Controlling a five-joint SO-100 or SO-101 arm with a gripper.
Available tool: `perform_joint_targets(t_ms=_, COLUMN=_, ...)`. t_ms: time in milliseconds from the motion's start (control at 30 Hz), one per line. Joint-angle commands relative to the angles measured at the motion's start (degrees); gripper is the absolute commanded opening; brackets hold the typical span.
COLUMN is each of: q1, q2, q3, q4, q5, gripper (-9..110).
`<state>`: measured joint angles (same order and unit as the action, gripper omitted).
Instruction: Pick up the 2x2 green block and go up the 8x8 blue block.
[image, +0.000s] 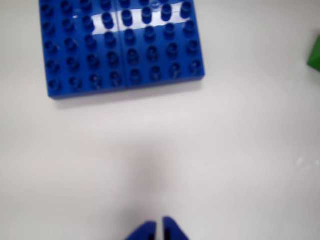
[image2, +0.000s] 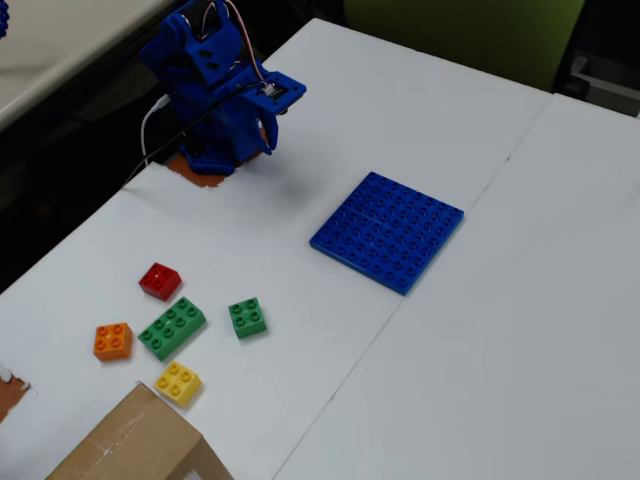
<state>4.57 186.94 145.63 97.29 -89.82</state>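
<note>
Green plastic, hard and glossy: the 2x2 green block (image2: 247, 317) lay on the white table (image2: 420, 110) in the fixed view, studs up, just beside the longer green brick (image2: 172, 327) and near the red brick (image2: 160, 280), orange brick (image2: 113, 341) and yellow brick (image2: 178, 383). It was well apart from the 8x8 blue block (image2: 388, 230), which lay flat toward the table's middle. The gripper (image: 159, 231) showed only its tips in the wrist view, nearly closed and holding nothing. I judged the block light, stiff and rather slippery, unlikely to deform or break. Flat opposite side walls looked like the best hold, taken low beneath the studs, with the side away from the longer brick leaving room for a finger.
</note>
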Motion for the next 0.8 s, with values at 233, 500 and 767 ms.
perform_joint_targets(t_ms=233, q1=6.42, q2=-32.96, q3=-30.59, q4=6.86, q5=-10.11, gripper=1)
perform_joint_targets(t_ms=500, q1=13.97, q2=-42.71, q3=-35.24, q4=-2.90, q5=-9.76, gripper=13)
perform_joint_targets(t_ms=767, q1=35.51, q2=-63.54, q3=-57.57, q4=6.42, q5=-22.76, gripper=31)
